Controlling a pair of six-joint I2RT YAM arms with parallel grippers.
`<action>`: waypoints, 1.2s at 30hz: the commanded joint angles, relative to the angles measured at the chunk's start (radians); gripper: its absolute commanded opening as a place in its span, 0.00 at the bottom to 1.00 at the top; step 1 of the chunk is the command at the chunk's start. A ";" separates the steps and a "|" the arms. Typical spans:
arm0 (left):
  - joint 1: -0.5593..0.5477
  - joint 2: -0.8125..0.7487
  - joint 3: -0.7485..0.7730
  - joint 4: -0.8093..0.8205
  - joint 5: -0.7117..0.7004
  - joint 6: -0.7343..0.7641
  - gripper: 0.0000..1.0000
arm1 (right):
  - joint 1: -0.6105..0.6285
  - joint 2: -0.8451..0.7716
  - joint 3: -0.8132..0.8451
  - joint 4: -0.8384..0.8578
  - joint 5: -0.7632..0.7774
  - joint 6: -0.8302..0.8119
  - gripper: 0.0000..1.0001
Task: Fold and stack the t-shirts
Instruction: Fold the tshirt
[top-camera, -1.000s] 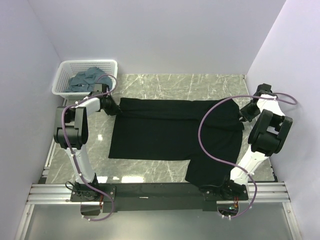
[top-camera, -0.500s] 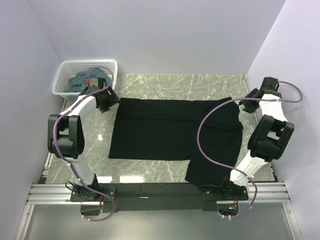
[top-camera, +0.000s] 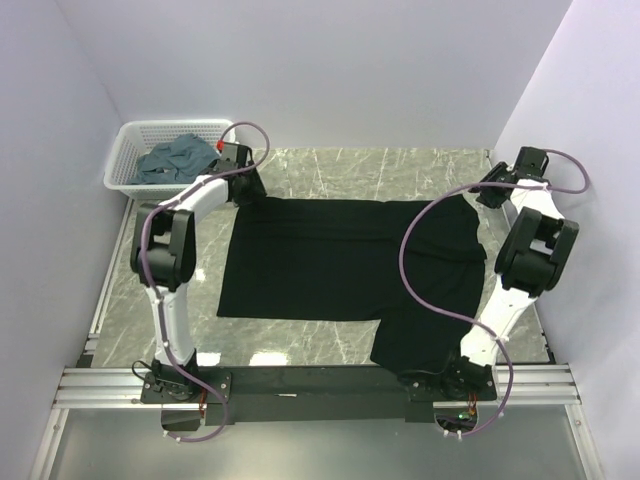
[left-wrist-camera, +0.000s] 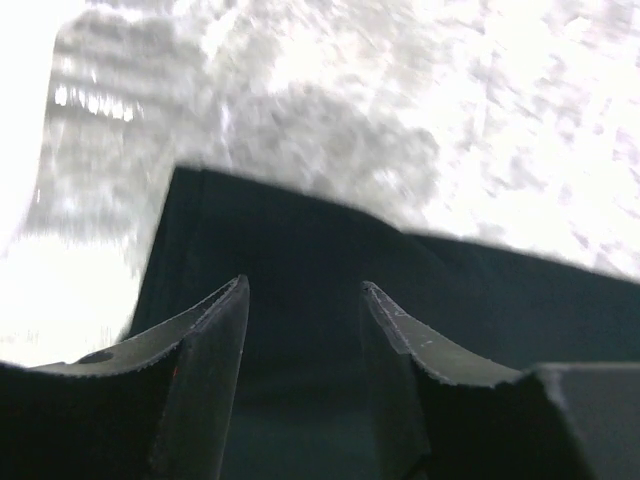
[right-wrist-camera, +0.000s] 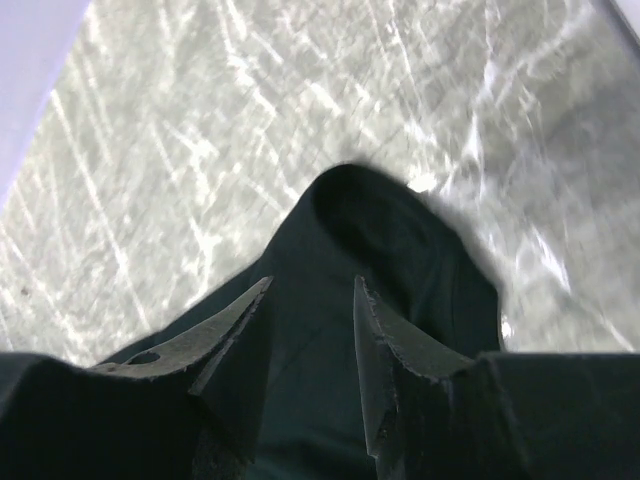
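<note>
Bare table (top-camera: 400, 170) beyond t-shirt (top-camera: 330, 260); basket (top-camera: 180, 125) far-left

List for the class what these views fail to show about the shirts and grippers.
Top view: near right corner of the black t-shirt, covered by the right arm.
Top view: how many blue-grey shirts lie in the basket; they are bunched.
Left wrist view: whether the left gripper touches cloth; motion blur.

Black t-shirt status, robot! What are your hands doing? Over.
Left hand open, empty. Right hand open, empty. Large black cloth t-shirt spread out, unheld. Nothing in the way.
</note>
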 joint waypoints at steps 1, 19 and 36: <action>0.007 0.058 0.104 0.015 -0.016 0.042 0.53 | 0.001 0.050 0.088 0.008 -0.027 -0.016 0.44; 0.018 0.166 0.070 -0.022 -0.018 0.014 0.52 | 0.007 0.194 0.142 -0.016 -0.116 -0.036 0.43; 0.020 0.195 0.087 -0.099 -0.073 -0.019 0.52 | -0.013 0.162 0.116 0.010 -0.069 -0.028 0.00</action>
